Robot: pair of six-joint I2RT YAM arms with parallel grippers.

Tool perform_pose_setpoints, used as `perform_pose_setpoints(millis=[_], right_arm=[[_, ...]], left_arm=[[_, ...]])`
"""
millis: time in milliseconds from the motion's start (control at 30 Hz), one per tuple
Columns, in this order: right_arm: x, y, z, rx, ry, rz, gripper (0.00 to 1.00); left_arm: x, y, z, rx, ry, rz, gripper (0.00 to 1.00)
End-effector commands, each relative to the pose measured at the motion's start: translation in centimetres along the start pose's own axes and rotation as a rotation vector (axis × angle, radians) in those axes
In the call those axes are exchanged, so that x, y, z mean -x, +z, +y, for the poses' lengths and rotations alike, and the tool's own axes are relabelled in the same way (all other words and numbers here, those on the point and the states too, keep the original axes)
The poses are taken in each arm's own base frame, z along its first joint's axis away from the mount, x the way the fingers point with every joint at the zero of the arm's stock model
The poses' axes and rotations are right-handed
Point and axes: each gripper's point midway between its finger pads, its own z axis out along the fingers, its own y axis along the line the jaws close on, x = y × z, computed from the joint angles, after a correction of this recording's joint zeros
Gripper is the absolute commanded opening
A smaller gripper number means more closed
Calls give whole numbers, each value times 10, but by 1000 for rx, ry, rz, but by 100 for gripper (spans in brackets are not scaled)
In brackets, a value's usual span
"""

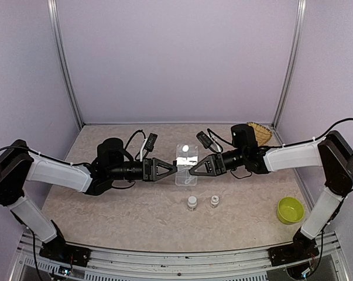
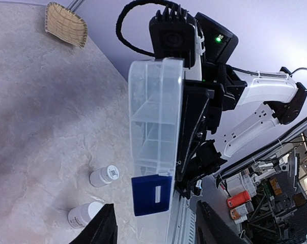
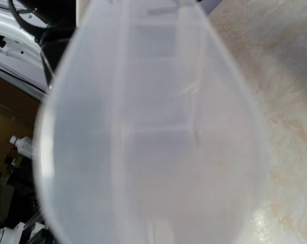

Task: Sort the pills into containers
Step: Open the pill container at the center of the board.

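The container [image 1: 186, 159], a clear compartmented box with a blue latch [image 2: 150, 194], is held in the air above the table's middle. My right gripper [image 1: 193, 171] presses against its right side and is shut on its clear plastic. That plastic [image 3: 153, 132] blurs across the whole right wrist view and hides the fingers. My left gripper [image 1: 174, 170] faces the box from the left. In the left wrist view the left gripper [image 2: 153, 212] is open, its fingertips [image 2: 103, 223] wide apart either side of the latch, touching nothing. No pills show.
Two small white bottles [image 1: 192, 202] [image 1: 215, 201] stand just in front of the box. A lime-green bowl [image 1: 290, 209] sits at the front right. A woven straw basket [image 1: 259, 132] lies at the back right, behind the right arm.
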Motion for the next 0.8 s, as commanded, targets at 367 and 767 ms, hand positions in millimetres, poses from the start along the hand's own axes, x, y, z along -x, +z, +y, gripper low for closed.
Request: perform_pose_setpoints(millis=[367, 767], right_arm=[[-7, 5, -9, -14, 18, 17, 20], [-8, 6, -14, -28, 33, 27, 20]], left_arm=[[16, -7, -22, -53, 57, -62, 37], [23, -11, -20, -35, 63, -95, 28]])
